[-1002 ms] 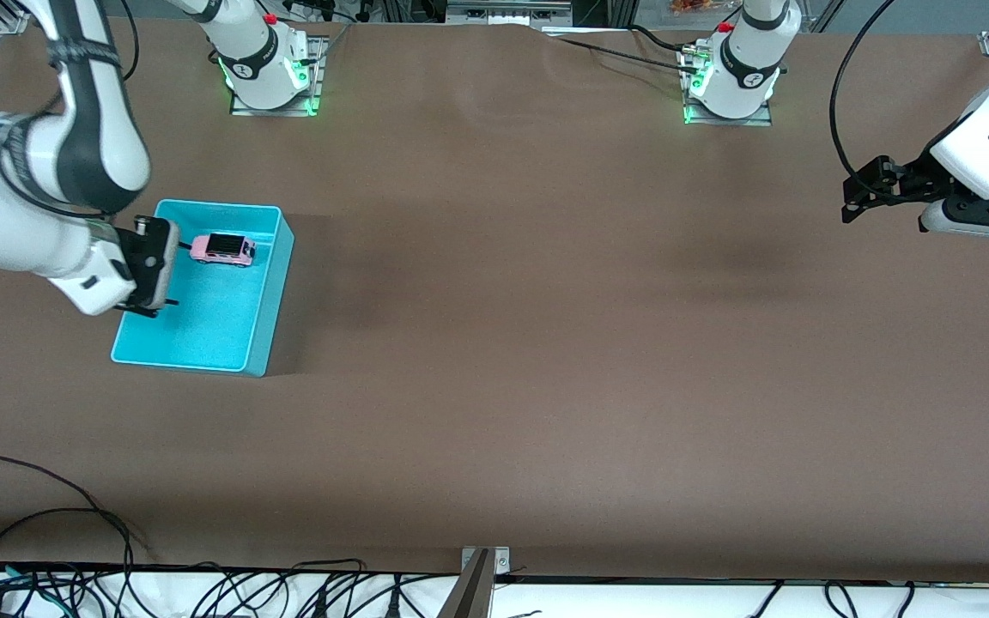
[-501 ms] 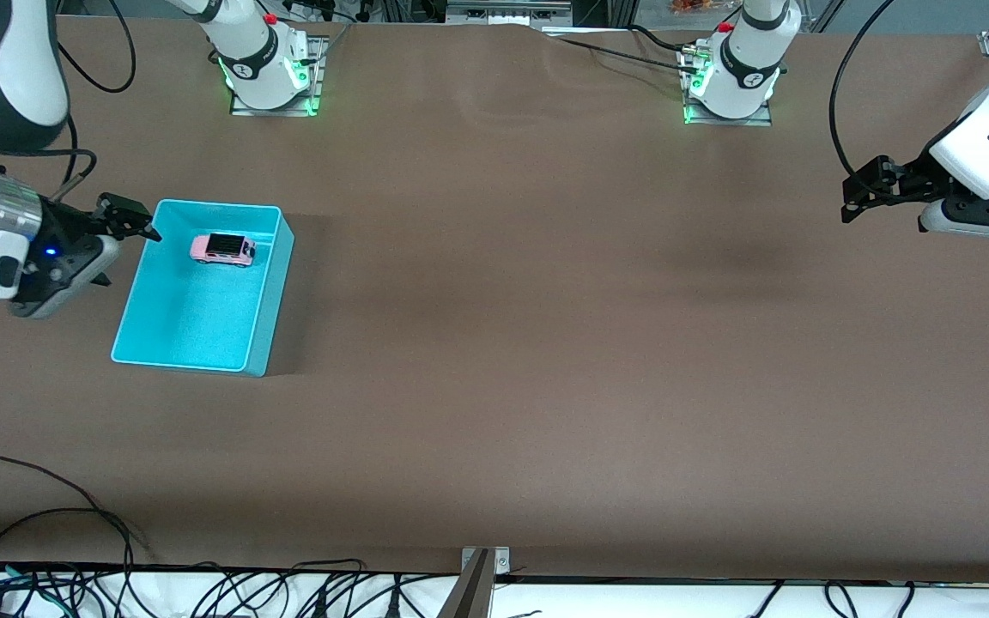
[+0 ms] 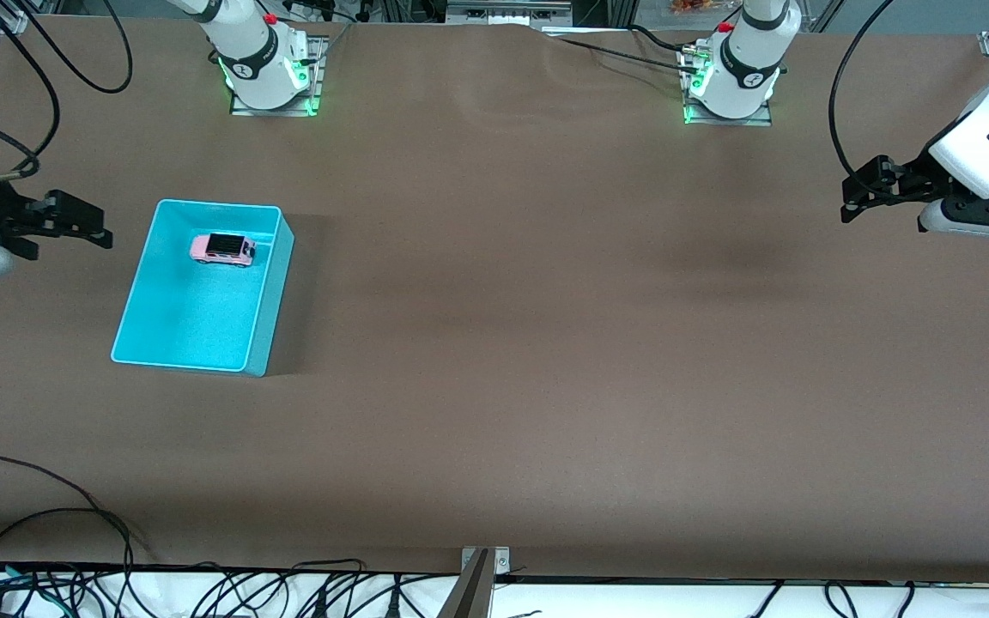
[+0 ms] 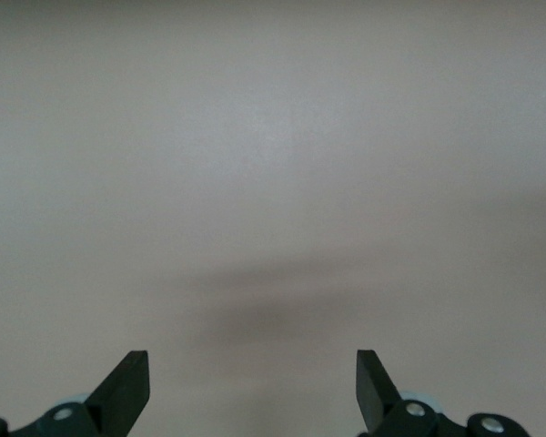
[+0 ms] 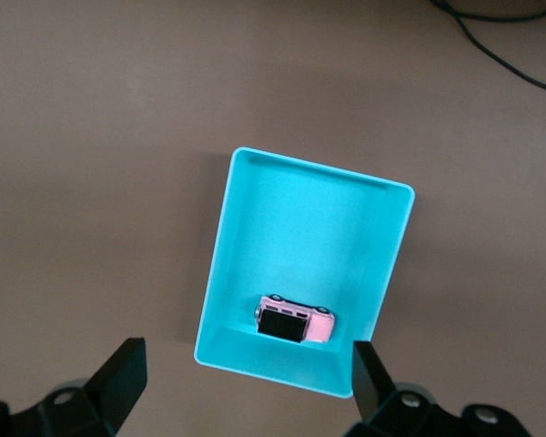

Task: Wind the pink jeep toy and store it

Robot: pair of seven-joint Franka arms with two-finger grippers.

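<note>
The pink jeep toy (image 3: 222,249) (image 5: 296,320) stands on its wheels in the cyan bin (image 3: 194,322) (image 5: 300,218), in the part of the bin farther from the front camera. My right gripper (image 3: 93,225) (image 5: 246,360) hangs open and empty over the brown table just outside the bin, toward the right arm's end. Nothing touches the jeep. My left gripper (image 3: 851,202) (image 4: 253,369) waits open and empty over bare table at the left arm's end.
The two arm bases (image 3: 267,73) (image 3: 731,81) stand along the table edge farthest from the front camera. Loose cables (image 3: 48,515) and a metal bracket (image 3: 482,571) lie at the nearest edge. Bare brown table (image 3: 546,300) stretches between the bin and the left gripper.
My right gripper has pulled away from above the bin toward the right arm's end of the table. The jeep stays where it was in the bin. The left arm has not moved.
</note>
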